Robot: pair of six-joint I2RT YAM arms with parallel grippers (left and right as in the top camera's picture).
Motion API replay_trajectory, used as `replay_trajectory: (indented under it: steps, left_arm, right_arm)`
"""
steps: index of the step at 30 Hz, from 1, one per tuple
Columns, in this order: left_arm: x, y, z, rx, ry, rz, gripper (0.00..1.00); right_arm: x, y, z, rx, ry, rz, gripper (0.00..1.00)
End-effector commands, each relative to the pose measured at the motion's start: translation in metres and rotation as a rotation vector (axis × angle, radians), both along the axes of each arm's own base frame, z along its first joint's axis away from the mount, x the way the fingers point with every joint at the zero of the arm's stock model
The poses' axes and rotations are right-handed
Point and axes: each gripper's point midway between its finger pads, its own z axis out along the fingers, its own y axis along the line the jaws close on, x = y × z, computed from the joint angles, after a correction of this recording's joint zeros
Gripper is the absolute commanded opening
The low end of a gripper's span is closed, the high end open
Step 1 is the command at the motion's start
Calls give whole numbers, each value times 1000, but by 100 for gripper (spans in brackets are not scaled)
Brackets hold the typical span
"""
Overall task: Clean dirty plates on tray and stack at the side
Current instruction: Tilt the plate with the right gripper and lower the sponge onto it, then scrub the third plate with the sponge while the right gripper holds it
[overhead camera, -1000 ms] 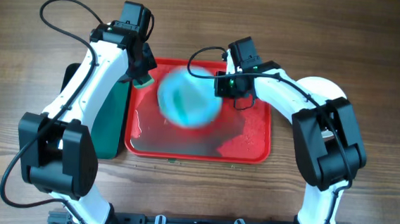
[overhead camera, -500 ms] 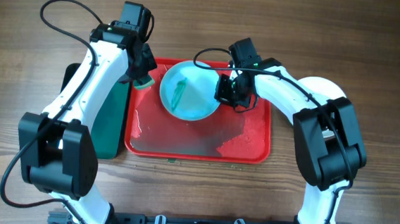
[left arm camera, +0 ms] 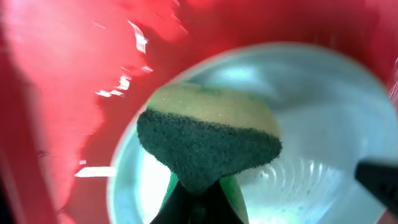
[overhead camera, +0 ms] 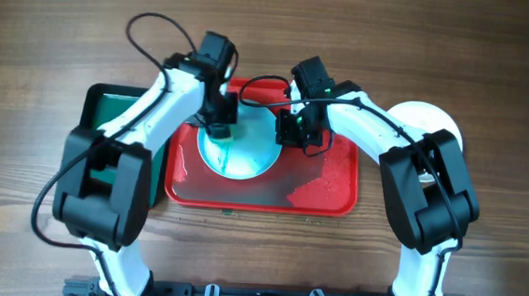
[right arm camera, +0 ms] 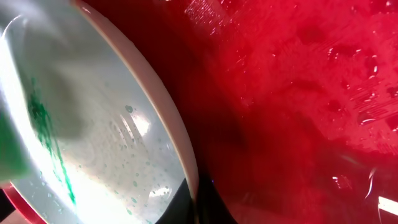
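Plate (overhead camera: 246,151) lies in the upper left part of the tray (overhead camera: 332,185), and both my grippers are on it. My right gripper (overhead camera: 294,130) is closed on its right rim. In my right wrist view that pale rim runs down between my dark fingertips at the bottom edge, with wet red tray beyond it. I cannot tell whether the plate lies flat or is tipped up on that side.

My left gripper (overhead camera: 218,117) is clamped tight on a sponge (left arm camera: 208,140), pinching it at its narrow end. The sponge is yellow, with a dark green scouring layer on the side nearer my fingers. It hangs over the left part of the plate, inside the rim. I cannot tell whether it presses on the surface or sits just above it.

A teal streak (right arm camera: 46,130) runs across the plate's inside, which carries a film of water and small droplets. The tray floor glints wet around it. A green tray (overhead camera: 108,109) lies against the red tray's left side on the wooden table (overhead camera: 49,21), partly under my left arm.
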Motion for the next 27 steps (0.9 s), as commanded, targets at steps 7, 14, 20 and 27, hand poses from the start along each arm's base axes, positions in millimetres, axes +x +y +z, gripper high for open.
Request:
replay_trajectory:
  steps: [7,14,20,27]
  left_arm:
    - [-53,3,-61,50,203,-111,4]
    - [-110,-73,-35,-396,340,-483,4]
    - [-84,-53,-48,-265,284,-344,4]
    - [-14,65,-55,353,-11,304,4]
  right_arm:
    - [-10,-2,-19,-17,39,25,4]
    - [-10,-2,-19,-16,37,24,4]
    - [-10,-2,-19,-16,37,24,4]
    - [-9,-2,-19,-16,35,24,4]
